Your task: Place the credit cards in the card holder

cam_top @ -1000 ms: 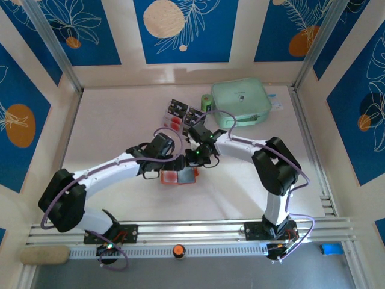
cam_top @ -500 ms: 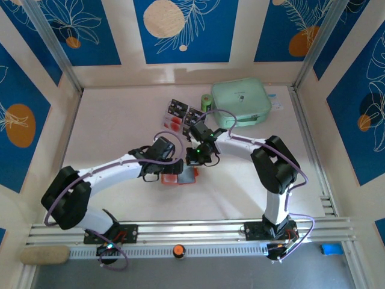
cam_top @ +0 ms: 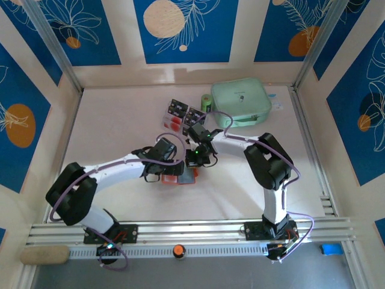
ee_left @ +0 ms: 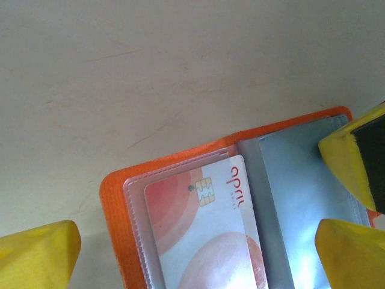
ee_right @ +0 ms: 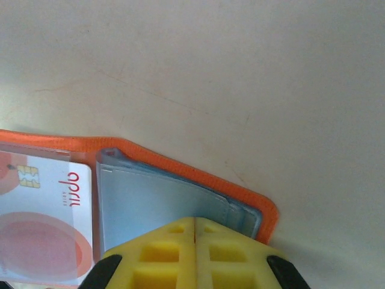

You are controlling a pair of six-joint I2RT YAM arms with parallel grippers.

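Note:
The orange card holder (cam_top: pixel 180 179) lies open on the table, grey pockets (ee_left: pixel 301 205) up. One credit card (ee_left: pixel 204 241), white with red blobs and a chip, sits in its clear left pocket. A divided case with black and red-and-white sections lies farther back. My left gripper (ee_left: pixel 192 256) is open, its yellow fingertips (ee_left: pixel 36 253) standing either side of the holder. My right gripper (ee_right: pixel 194 223) is shut, its tips down on the grey pockets (ee_right: pixel 156 201) of the holder's right half (ee_right: pixel 180 165).
A mint-green zip pouch (cam_top: pixel 240 102) lies at the back right, with a small green cylinder (cam_top: pixel 205 101) beside it. The two forearms meet over the holder at mid-table. Metal frame posts and patterned walls close in the sides.
The right arm's elbow has swung left and the left arm has edged forward. Both grippers stay over the open holder, which has barely moved.

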